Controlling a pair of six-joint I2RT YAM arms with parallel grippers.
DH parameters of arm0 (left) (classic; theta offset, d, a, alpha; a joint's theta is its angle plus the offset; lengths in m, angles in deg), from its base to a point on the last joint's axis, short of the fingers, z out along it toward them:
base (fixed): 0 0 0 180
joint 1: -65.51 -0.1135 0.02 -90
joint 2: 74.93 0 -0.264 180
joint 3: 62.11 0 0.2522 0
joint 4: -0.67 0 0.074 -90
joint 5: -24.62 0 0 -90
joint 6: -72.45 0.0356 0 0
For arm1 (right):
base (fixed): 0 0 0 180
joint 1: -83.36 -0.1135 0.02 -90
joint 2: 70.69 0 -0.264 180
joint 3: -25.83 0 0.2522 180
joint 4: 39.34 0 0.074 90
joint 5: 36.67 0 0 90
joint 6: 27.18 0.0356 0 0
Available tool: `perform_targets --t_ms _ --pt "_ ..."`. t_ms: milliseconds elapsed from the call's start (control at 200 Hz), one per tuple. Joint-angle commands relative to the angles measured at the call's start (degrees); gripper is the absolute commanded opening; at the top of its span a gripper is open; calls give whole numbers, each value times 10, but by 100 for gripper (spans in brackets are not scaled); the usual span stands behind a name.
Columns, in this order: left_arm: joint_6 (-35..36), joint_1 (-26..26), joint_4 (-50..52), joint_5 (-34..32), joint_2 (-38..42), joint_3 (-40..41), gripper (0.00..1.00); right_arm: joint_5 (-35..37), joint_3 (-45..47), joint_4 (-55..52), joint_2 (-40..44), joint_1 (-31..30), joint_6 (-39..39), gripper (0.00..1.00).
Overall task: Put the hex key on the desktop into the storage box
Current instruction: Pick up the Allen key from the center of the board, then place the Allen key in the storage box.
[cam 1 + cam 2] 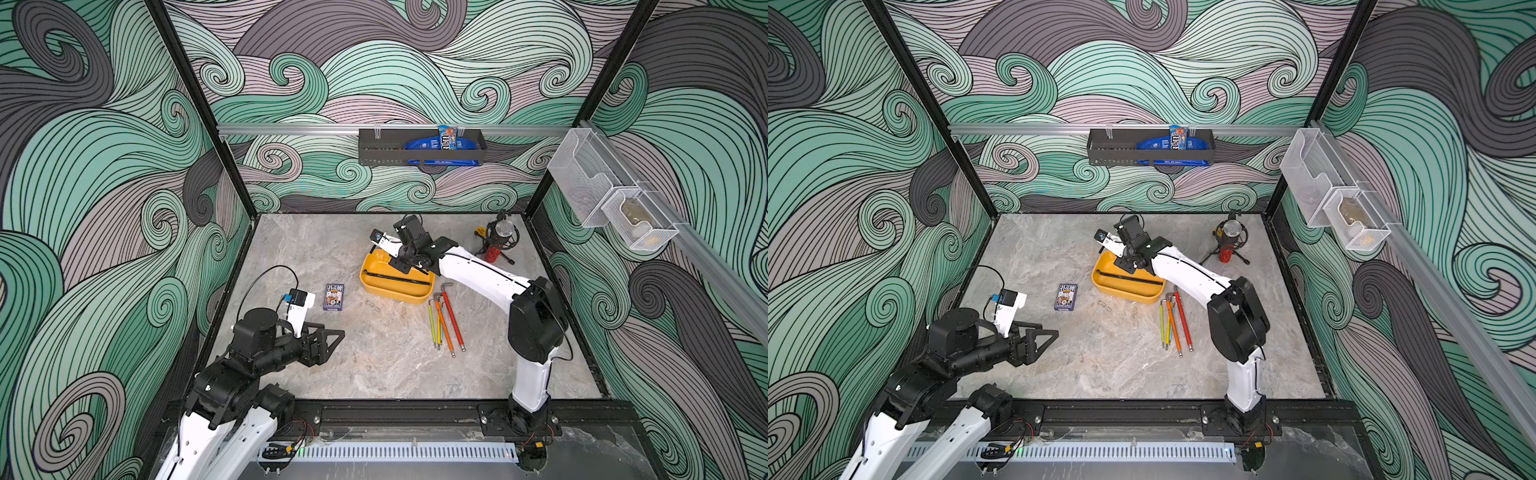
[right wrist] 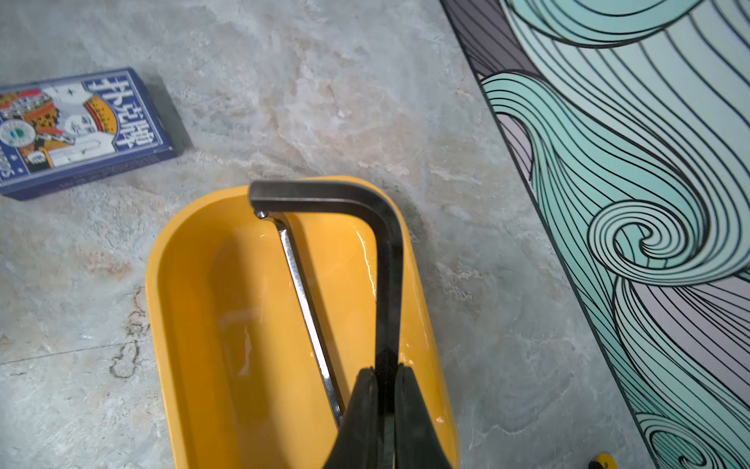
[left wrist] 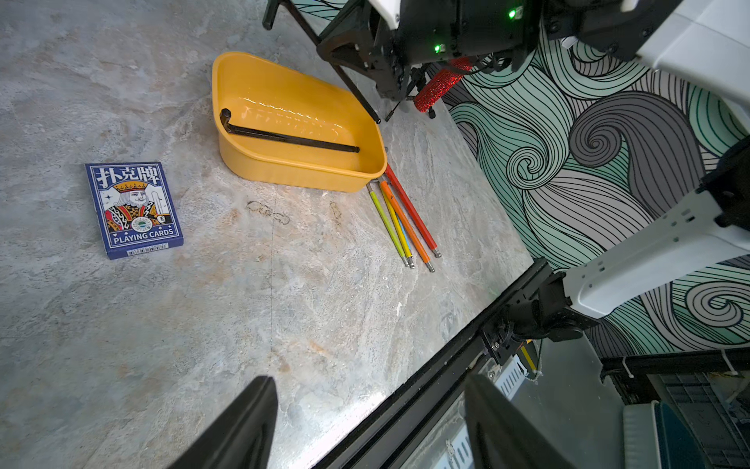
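Black hex key (image 2: pixel 385 264) hangs over the storage box (image 2: pixel 162 264), long shank pinched tight in the right gripper (image 2: pixel 385 373), held high, I'd say, to drop beside the other key (image 2: pixel 304 292) lying inside; left gripper (image 3: pixel 367 377) sits empty, jaws apart.

Hex key (image 2: pixel 385 264) above yellow storage box (image 2: pixel 195 325)

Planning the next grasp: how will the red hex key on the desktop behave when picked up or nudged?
The red hex key looks straight and slim, so probably stiff and light. Its bent end should stop rolling. Lying flat close beside the orange hex key, it may nudge that neighbour along.
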Motion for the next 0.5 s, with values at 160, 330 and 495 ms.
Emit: perform_targets --t_ms 160,330,495 --pt "-12 2 14 1 8 -31 75 26 -13 12 -58 -10 -48 0" --pt "-8 2 15 1 3 -31 75 31 -12 14 -87 -14 -47 0" --pt "-3 3 14 2 -4 -31 75 28 -16 18 -110 -23 -49 0"
